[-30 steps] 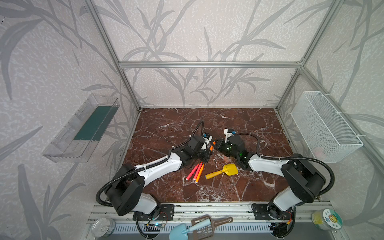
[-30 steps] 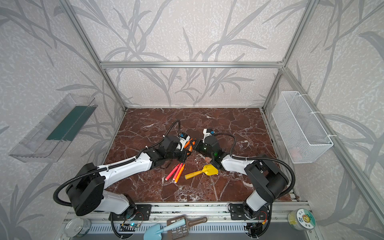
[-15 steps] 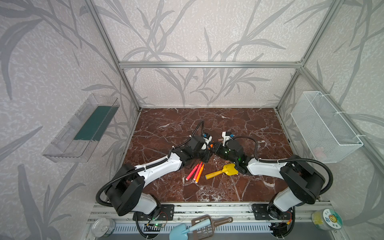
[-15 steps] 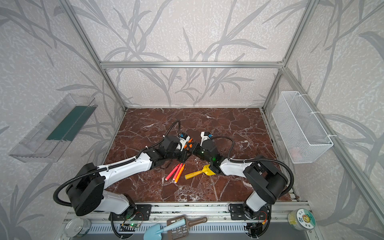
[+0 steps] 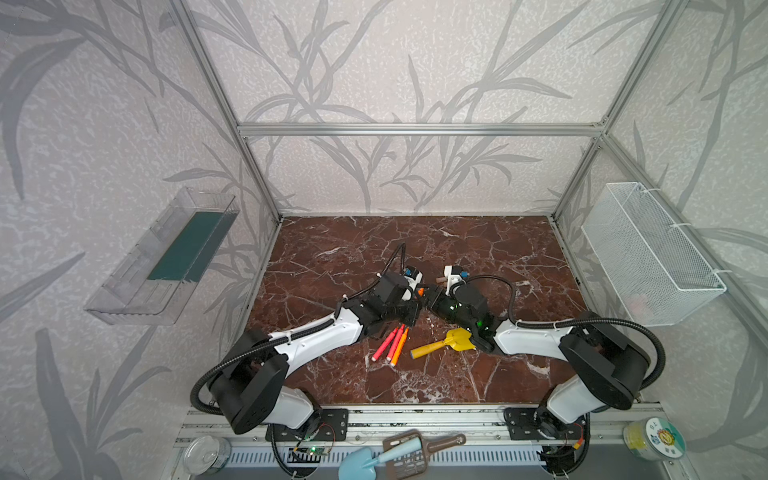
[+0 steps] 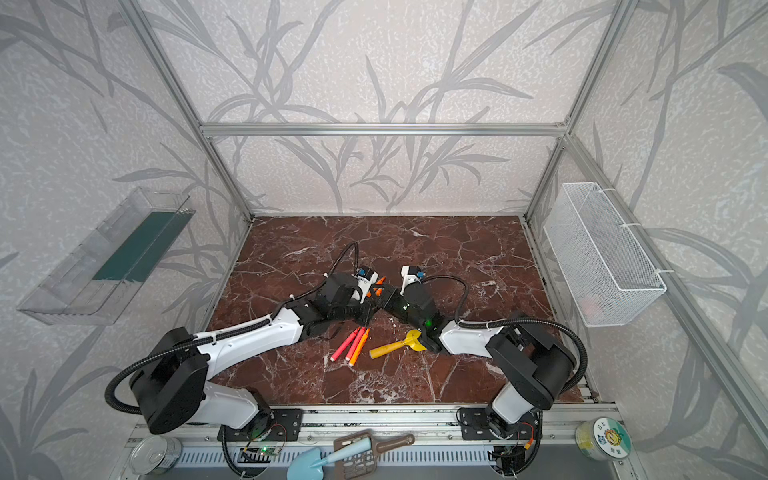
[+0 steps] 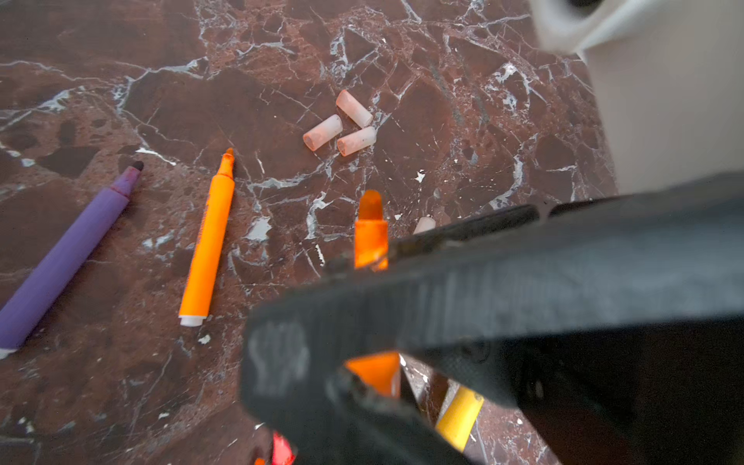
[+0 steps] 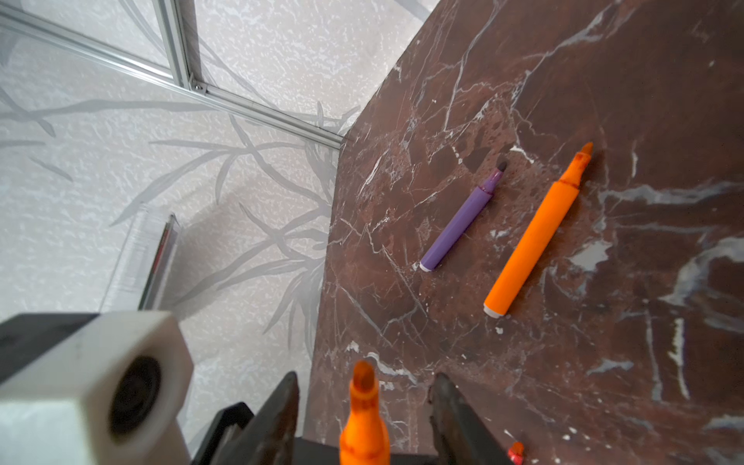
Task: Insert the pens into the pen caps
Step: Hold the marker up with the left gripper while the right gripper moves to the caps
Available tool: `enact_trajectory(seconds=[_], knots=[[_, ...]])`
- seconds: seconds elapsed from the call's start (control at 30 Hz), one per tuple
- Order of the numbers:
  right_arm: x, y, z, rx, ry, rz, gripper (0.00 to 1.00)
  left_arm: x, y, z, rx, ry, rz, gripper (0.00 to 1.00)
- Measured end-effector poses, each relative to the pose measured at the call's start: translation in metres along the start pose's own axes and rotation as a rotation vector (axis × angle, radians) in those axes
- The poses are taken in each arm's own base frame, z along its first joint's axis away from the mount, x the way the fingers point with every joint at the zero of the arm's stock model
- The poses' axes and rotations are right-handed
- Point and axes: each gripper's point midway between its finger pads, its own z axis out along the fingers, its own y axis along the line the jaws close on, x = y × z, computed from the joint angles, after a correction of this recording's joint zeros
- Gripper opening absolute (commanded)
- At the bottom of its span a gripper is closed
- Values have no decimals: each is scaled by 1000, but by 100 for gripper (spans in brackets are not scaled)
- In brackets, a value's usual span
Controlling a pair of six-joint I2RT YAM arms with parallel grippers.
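The left gripper [image 7: 364,310] is clamped on an orange pen [image 7: 370,241], whose bare tip is aimed between the spread jaws of the right gripper [image 8: 366,380]; loose pen caps [image 7: 340,127] are seen beyond it.

Pale walls [image 5: 395,62] printed with grey leaf sprays enclose the cell in both top views, braced by an aluminium frame [image 5: 415,129]. The surface [image 5: 457,245] is red-brown marble with white veins. A clear tray [image 5: 166,257] hangs at the middle left, a white wire basket [image 5: 648,257] at the middle right
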Motion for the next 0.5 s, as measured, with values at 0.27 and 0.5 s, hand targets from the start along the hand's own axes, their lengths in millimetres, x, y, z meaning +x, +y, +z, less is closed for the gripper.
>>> enact_trajectory(seconds=[0.27,0.5], knots=[[-19,6,-40,115,-65,-93,78,-15,29,-38,-156,-177,-40,0],[-48,-15,-97,364,-188,-208,74,-9,54,-49,-257,-251,-88,0]])
